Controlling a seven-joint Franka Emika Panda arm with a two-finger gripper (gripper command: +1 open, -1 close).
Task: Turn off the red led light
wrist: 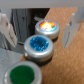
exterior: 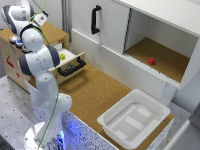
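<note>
Hand above a row of three round buttons, the lit one between its fingers.

In the wrist view the hand (wrist: 41, 29) has its two fingers apart, holding nothing; between their tips sits the red led light (wrist: 47, 27), glowing orange. Next in the row comes a blue button (wrist: 38, 47), then a green button (wrist: 21, 75). In the exterior view the arm bends over the left cabinet; the table (exterior: 95, 90) carries a white bin (exterior: 134, 118).
</note>
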